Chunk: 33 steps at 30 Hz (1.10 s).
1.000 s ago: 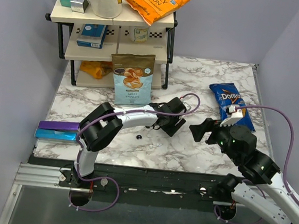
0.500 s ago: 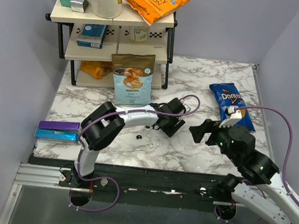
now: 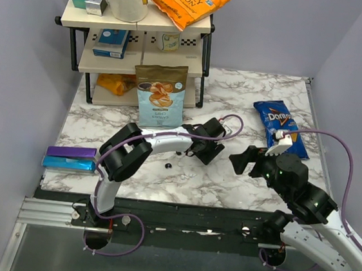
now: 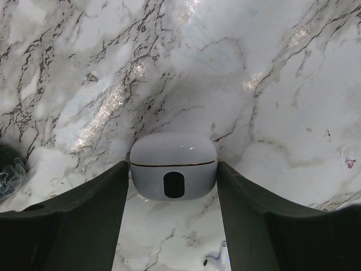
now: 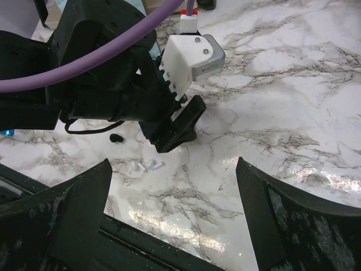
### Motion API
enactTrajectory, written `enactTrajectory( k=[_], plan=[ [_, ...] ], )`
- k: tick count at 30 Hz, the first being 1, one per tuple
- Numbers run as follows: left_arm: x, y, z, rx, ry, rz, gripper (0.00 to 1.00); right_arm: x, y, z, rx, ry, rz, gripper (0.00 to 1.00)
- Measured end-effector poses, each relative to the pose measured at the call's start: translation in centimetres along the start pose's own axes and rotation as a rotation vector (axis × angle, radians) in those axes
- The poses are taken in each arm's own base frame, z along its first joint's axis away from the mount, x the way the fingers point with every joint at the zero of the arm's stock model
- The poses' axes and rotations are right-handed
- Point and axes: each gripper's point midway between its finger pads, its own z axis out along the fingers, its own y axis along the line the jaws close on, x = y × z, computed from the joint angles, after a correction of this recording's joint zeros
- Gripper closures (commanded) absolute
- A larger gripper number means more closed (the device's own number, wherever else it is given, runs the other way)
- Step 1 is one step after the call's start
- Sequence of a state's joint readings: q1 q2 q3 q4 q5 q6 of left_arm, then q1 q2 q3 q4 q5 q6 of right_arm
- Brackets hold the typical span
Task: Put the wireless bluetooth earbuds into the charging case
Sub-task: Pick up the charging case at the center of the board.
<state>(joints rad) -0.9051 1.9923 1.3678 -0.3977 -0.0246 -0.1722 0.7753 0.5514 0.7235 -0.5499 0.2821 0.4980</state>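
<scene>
Straddling the white, rounded charging case (image 4: 173,161) at the middle of the left wrist view, the left hand (image 3: 204,149) has its two dark fingers (image 4: 84,220) close against the case's sides; whether they actually press it I cannot tell. The case sits with its lid shut on the marble desk (image 3: 250,91), a dark oval mark on its front. Two small white earbuds lie on the desk just below that hand, apart from the case, and also show left of centre in the right wrist view. The right hand (image 3: 242,160), right of centre, is spread wide with nothing between its fingers, near a blue Doritos bag (image 3: 279,125).
</scene>
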Motion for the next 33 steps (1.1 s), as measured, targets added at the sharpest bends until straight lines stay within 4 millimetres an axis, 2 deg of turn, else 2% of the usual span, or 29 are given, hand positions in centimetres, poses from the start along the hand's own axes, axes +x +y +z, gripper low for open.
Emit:
enactTrajectory(
  k=[9, 10, 14, 17, 20, 23, 24, 27, 30, 33],
  plan=[
    [-0.1, -0.2, 0.0, 0.017, -0.005, 0.010, 0.70, 0.2, -0.2, -0.1, 0.002, 0.003, -0.001, 0.00],
    [-0.1, -0.3, 0.0, 0.020, -0.014, 0.009, 0.79, 0.2, -0.1, -0.1, 0.002, 0.002, 0.000, 0.00],
    [0.3, -0.3, -0.5, 0.026, -0.047, 0.002, 1.00, 0.1, -0.2, -0.1, 0.002, -0.001, 0.001, 0.00],
    [0.9, -0.1, -1.6, 0.028, -0.085, -0.007, 1.00, -0.3, -0.3, -0.2, 0.019, -0.010, 0.006, 0.00],
    [0.1, 0.1, -4.4, 0.027, -0.186, -0.021, 1.00, -1.7, -0.4, -0.3, 0.045, -0.047, 0.013, 0.00],
    [-2.3, 0.0, -8.4, 0.042, -0.368, -0.036, 1.00, -3.3, -0.1, -0.2, 0.041, -0.101, 0.008, 0.00],
    [-3.5, -0.1, -10.5, 0.056, -0.465, -0.047, 1.00, -3.6, 0.1, -0.1, 0.035, -0.113, 0.002, 0.00],
    [-4.8, -0.3, -14.7, 0.097, -0.689, -0.060, 1.00, -4.4, 0.9, 0.2, 0.007, -0.122, -0.026, 0.00],
    [-3.2, -0.8, -18.2, 0.159, -0.942, -0.052, 1.00, -4.9, 2.8, 0.9, -0.059, -0.089, -0.071, 0.00],
    [0.0, -1.0, -18.3, 0.185, -1.011, -0.031, 1.00, -4.9, 4.9, 1.7, -0.142, -0.045, -0.109, 0.01]
  ],
)
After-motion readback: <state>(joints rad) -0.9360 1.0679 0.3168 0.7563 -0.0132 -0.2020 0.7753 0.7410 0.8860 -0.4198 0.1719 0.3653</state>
